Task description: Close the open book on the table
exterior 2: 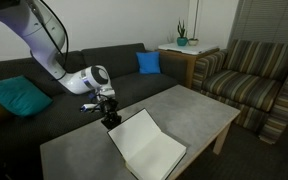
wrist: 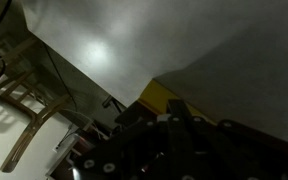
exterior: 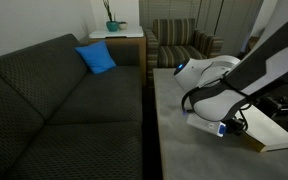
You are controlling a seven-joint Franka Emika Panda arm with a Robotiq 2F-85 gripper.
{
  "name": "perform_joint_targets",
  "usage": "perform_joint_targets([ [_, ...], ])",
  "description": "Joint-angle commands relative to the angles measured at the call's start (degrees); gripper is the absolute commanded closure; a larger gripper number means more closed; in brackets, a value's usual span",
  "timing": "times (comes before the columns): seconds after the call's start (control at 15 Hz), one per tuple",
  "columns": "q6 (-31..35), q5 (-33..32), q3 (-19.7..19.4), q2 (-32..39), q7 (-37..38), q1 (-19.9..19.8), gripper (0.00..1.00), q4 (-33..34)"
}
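Open book (exterior 2: 149, 148): thin, flat white pages with a yellow edge, lying at the near end of the matte grey table (exterior 2: 199, 110), whose top extends rightward. Gripper (exterior 2: 111, 120) sits at the book's far-left edge; it is clenched.

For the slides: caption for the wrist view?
Wrist view close above the book, yellow corner, on the grey table.
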Motion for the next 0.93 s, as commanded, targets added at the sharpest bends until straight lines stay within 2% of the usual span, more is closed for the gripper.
perform_joint_targets([
  [0.0,-2.56,-1.79,-0.06,0.0,2.09,-2.32,1.0,0.47],
  [0.2,-4.5,-2.22,-0.33,0.0,4.11,-3.3,1.0,0.87],
  [0.27,-4.67,-0.91,-1.72,-0.25,4.22,-2.44,1.0,0.15],
  [0.87,-11.96,-1.31,-5.62,-1.82,5.8,-0.41,1.0,0.33],
])
